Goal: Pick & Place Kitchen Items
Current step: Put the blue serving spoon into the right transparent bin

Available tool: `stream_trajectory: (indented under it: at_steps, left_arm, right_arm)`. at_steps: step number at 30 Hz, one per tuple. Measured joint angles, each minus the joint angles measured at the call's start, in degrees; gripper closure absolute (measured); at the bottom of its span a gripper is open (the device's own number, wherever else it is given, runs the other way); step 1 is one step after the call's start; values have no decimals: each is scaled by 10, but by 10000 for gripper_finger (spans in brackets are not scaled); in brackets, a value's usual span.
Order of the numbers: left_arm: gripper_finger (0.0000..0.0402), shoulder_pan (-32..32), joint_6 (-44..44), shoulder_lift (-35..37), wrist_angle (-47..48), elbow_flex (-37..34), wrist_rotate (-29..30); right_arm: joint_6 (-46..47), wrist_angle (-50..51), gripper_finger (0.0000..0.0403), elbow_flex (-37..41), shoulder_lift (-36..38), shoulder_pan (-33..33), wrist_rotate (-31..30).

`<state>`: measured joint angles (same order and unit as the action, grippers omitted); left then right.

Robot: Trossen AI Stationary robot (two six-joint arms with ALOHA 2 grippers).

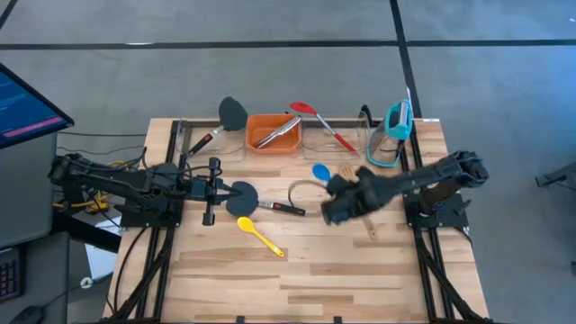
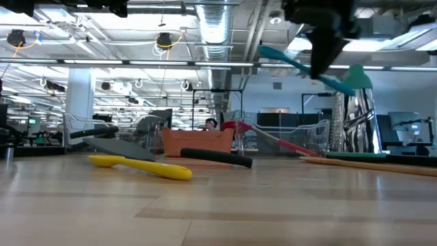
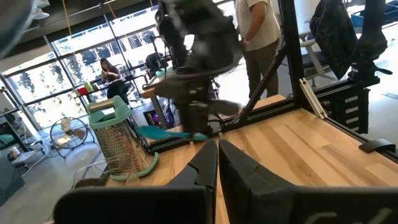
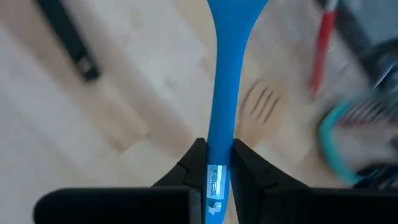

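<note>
orange bin (image 1: 273, 133), clear bins (image 1: 342, 135) — wooden table (image 1: 360, 279)

Wooden table (image 1: 360, 279); yellow spoon (image 1: 259, 235), black spatula (image 1: 256, 200), wooden fork (image 1: 367, 222), orange bin (image 1: 273, 132)

Even, bright overhead light falls on the wooden tabletop (image 1: 360, 270), with only soft, short shadows under the utensils. Seen from table height, rows of ceiling lamps (image 2: 164, 41) glow in the room beyond, and the near boards lie out of focus while the yellow spoon (image 2: 140, 165) sits fairly sharp. The right arm (image 1: 396, 184) is smeared by motion blur from above, and again in the left wrist view. In the right wrist view the blue spoon (image 4: 225, 93) is crisp near the right gripper (image 4: 216, 180), while the wood, the wooden fork (image 4: 258, 109) and a red handle (image 4: 321, 50) behind it are blurred. Daylight floods the windows (image 3: 68, 68) in the left wrist view.
</note>
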<state>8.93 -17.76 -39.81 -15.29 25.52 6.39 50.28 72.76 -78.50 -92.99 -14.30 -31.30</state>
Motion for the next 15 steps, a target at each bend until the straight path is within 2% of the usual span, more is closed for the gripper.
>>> stream_trajectory:
  at_steps: [7,15]
  left_arm:
    - [399,0,0,0,0,0,0]
    - [399,0,0,0,0,0,0]
  right_arm:
    - [-214,-74,369,-14,0,127,-14]
    - [-415,-181,369,-14,0,263,-13]
